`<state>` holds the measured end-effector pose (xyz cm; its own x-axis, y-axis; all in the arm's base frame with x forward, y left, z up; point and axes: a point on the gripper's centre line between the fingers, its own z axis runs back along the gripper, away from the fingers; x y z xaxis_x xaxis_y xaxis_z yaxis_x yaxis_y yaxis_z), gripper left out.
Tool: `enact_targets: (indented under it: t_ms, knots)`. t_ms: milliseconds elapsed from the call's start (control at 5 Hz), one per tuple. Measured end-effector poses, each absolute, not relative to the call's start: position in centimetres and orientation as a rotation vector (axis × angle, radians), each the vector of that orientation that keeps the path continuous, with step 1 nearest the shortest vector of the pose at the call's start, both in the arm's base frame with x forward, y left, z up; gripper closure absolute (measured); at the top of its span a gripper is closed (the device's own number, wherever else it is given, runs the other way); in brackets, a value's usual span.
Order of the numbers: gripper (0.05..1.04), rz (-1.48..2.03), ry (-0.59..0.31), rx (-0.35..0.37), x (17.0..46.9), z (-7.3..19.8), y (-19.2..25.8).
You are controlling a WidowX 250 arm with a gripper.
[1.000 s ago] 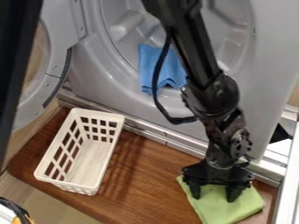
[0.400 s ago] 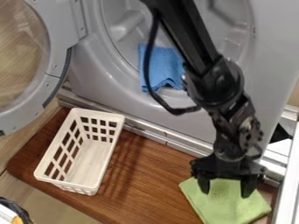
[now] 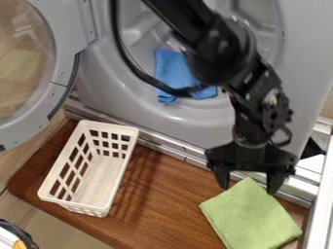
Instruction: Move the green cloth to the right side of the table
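Hanging near the far corner of the green cloth point(image 3: 250, 216): gripper point(image 3: 248, 183), fingers wide apart, nothing held. Cloth flat on right end of the wooden table point(image 3: 174, 204). Placement looks done; at most, backing clear remains.

The robot arm point(image 3: 179, 17) is black, with a long straight link and a bulky, rounded joint point(image 3: 224, 48). A thick black cable point(image 3: 119, 39) loops along its ten-o'clock side. The knobbly wrist point(image 3: 259, 104) bears a pale patch; the black gripper point(image 3: 249, 186) has a broad crosspiece and two blunt fingers.
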<state>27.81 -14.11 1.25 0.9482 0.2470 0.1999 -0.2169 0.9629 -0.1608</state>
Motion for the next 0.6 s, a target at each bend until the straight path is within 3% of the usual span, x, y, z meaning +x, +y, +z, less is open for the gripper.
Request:
enact_targets:
  t_ms: [400, 600]
  knots:
    - [0.084, 0.180, -0.188, -0.068, 25.5, 4.1, -11.5]
    - [0.084, 0.177, -0.185, -0.066, 25.5, 4.0, -11.5]
